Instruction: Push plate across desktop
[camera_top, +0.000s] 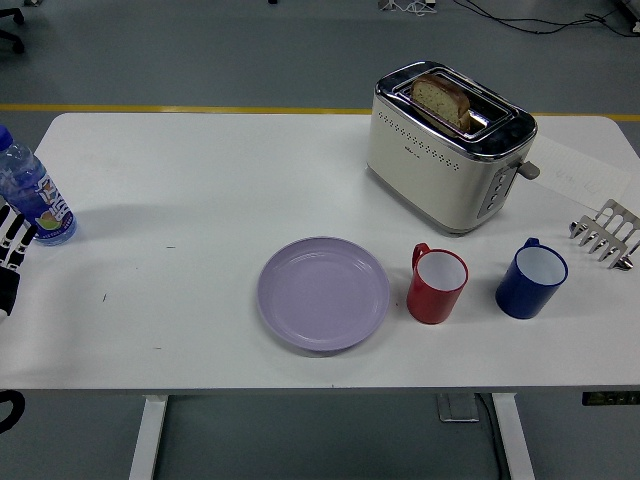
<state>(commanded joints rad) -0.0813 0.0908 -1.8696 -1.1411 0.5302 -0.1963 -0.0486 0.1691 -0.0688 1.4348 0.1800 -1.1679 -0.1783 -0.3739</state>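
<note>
A lilac plate (323, 293) lies flat on the white table (200, 180), near the front edge and a little right of the middle. My left hand (10, 250) shows only as a sliver at the far left edge, well away from the plate, next to a water bottle. My right arm does not show.
A red mug (436, 284) stands just right of the plate, a blue mug (530, 279) further right. A cream toaster (447, 147) with a bread slice stands behind them. A metal toast rack (606, 234) is at the right edge. A water bottle (32, 191) stands at the far left.
</note>
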